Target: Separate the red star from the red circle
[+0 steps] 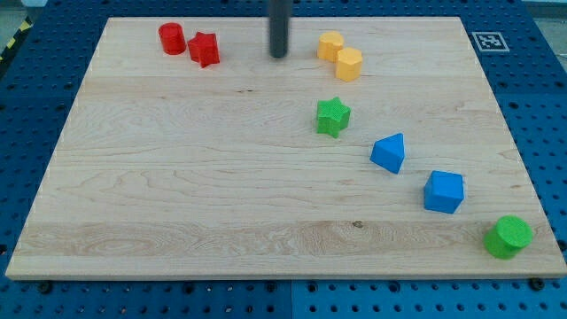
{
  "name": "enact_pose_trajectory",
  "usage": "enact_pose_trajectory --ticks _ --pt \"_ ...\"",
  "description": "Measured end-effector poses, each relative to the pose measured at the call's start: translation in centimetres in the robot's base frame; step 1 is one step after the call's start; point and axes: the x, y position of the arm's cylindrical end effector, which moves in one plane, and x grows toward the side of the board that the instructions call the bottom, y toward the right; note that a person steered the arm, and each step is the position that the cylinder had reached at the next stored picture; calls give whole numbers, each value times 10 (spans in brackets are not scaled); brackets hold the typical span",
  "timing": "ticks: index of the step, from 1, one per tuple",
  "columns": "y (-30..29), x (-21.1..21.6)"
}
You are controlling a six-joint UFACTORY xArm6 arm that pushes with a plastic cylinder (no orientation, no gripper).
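While red star touches red circle | my tip well right, touching neither | end effector: bare rod, holds nothing

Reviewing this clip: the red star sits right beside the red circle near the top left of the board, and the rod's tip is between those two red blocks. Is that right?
Not quite. The red star does sit right beside the red circle near the top left, but my tip is not between them. The camera view shows it off to the star's right, between the star and the two yellow blocks, touching neither.
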Motion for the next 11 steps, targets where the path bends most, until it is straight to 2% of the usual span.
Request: enact_pose_trajectory --ticks 1,2,3,6,8,9,11 --pt "-87 -38" --pt "-120 -35" --pt "-118 -2" --pt "-136 -32" --pt "-91 -31" --pt "-86 -15" --pt "-72 50"
